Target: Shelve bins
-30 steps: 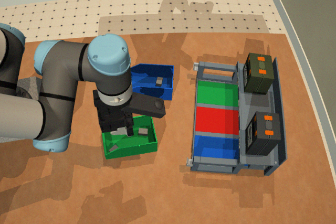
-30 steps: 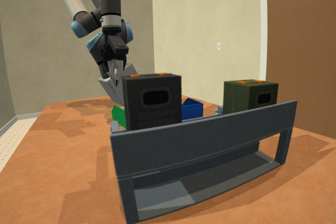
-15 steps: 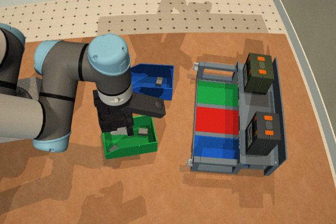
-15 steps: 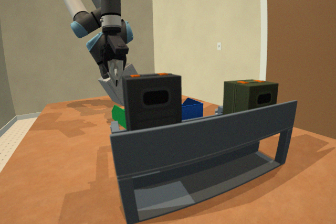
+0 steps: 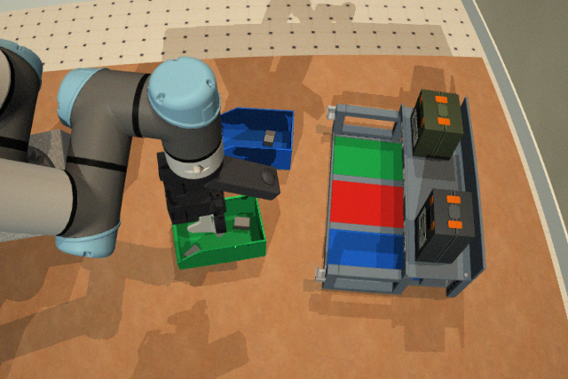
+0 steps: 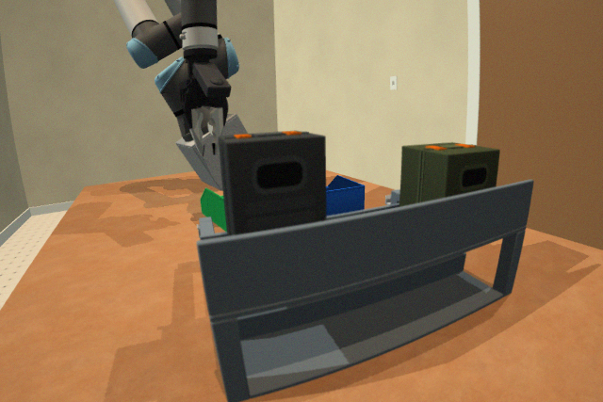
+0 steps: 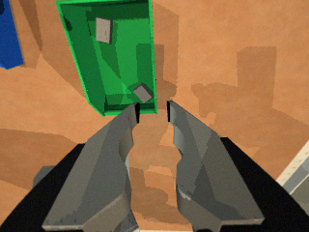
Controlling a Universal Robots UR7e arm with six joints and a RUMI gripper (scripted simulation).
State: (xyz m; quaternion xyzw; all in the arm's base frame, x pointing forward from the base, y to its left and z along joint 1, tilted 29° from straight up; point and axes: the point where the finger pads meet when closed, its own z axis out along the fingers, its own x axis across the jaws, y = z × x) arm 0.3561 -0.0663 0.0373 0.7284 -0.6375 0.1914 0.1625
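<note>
The green bin (image 5: 224,234) sits on the table left of the shelf (image 5: 394,195), with two grey parts (image 5: 240,222) in it. My gripper (image 5: 209,225) hangs above the bin's left part, well off the table. In the wrist view the gripper (image 7: 153,111) has its fingers a little apart with nothing between them, the tips over the near wall of the green bin (image 7: 116,53). The blue bin (image 5: 259,136) lies behind it with one grey part inside. The shelf's lower level shows a green mark (image 5: 366,156), a red mark (image 5: 366,202) and a blue mark (image 5: 364,250).
Two dark cases stand on the shelf's upper board: an olive one (image 5: 436,122) and a black one (image 5: 445,223). From the exterior view the shelf's back panel (image 6: 360,251) and the black case (image 6: 272,181) hide most of the green bin (image 6: 212,207).
</note>
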